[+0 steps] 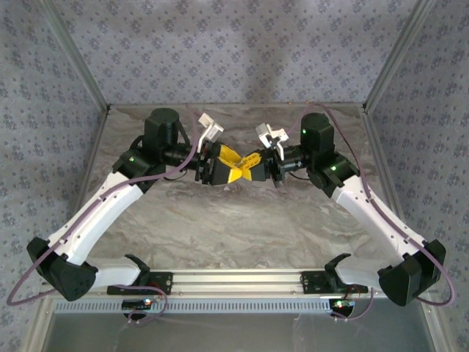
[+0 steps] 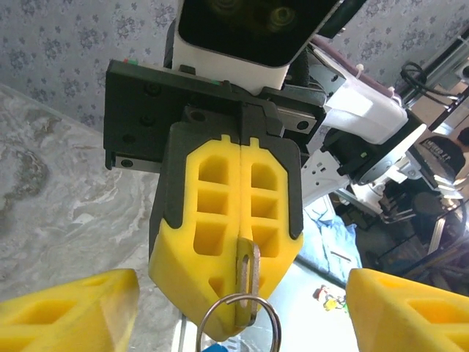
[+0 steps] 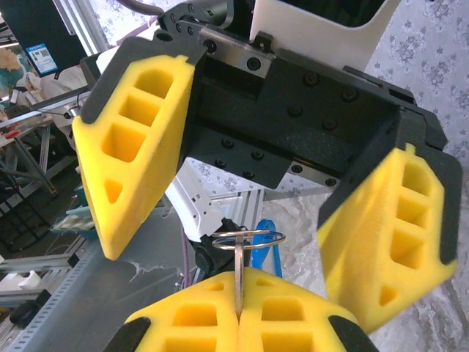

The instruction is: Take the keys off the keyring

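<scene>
Above the middle of the table my two grippers meet tip to tip. My right gripper (image 1: pixel 254 167) (image 3: pixel 240 312) is shut on a flat slotted metal tab (image 2: pixel 250 271) (image 3: pixel 239 275). The keyring (image 2: pixel 238 323) (image 3: pixel 250 238) passes through the tab's slot, just past the yellow fingertips. A small bright blue key (image 3: pixel 268 246) hangs on the ring's far side, and its top edge peeks in at the bottom of the left wrist view (image 2: pixel 214 347). My left gripper (image 1: pixel 222 167) stands open, with its yellow fingers (image 3: pixel 132 147) on either side of the ring and touching nothing.
The marble-patterned table (image 1: pixel 234 220) is boxed in by patterned walls and a metal frame. A slotted rail (image 1: pixel 234 280) carries both arm bases at the near edge. Both arms reach inward, leaving room in front of and behind the grippers.
</scene>
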Tool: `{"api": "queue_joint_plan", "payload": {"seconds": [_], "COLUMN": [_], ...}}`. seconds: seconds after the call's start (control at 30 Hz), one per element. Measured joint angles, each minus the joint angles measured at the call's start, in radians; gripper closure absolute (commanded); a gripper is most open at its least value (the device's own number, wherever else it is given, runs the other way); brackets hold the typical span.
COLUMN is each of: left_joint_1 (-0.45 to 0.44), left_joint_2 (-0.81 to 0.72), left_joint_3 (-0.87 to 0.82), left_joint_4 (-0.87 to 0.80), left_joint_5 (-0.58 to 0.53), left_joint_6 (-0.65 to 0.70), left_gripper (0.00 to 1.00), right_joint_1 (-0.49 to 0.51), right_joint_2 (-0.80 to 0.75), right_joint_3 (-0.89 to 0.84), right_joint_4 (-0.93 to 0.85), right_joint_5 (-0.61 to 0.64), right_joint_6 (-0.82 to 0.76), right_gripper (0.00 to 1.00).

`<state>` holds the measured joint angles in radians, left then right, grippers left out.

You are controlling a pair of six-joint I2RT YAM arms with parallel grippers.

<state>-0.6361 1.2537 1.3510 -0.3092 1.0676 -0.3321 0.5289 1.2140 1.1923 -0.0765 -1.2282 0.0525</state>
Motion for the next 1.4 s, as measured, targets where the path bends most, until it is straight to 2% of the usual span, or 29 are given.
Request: {"api": "queue_joint_plan", "payload": {"seconds": [0.23, 0.5, 1.0, 1.27, 1.4], "left_joint_1": [0.000, 0.001, 0.021, 0.053, 0.058], "left_joint_2": [0.011, 0.013, -0.011, -0.089, -0.111], "left_joint_3": [0.010, 0.010, 0.000, -0.106, -0.171], "left_joint_4": [-0.010, -0.012, 0.022, 0.159, 0.278], "left_joint_5": [-0.002, -0.009, -0.027, -0.069, -0.070], "left_joint_6": [0.016, 0.026, -0.010, -0.095, -0.183], "left_gripper": [0.49, 0.62, 1.00, 1.00, 1.00], "right_joint_1": [0.000, 0.000, -0.003, 0.007, 0.071], "right_joint_2": [0.001, 0.001, -0.022, -0.063, -0.113], "right_joint_3": [0.009, 0.011, 0.004, -0.071, -0.097], "right_joint_4": [-0.011, -0.021, -0.014, 0.033, 0.065], "right_joint_5": [0.000, -0.003, 0.043, 0.125, 0.235], "right_joint_6": [0.000, -0.008, -0.014, -0.008, -0.026], "right_gripper": [1.00, 1.00, 1.00, 1.00, 1.00]}}
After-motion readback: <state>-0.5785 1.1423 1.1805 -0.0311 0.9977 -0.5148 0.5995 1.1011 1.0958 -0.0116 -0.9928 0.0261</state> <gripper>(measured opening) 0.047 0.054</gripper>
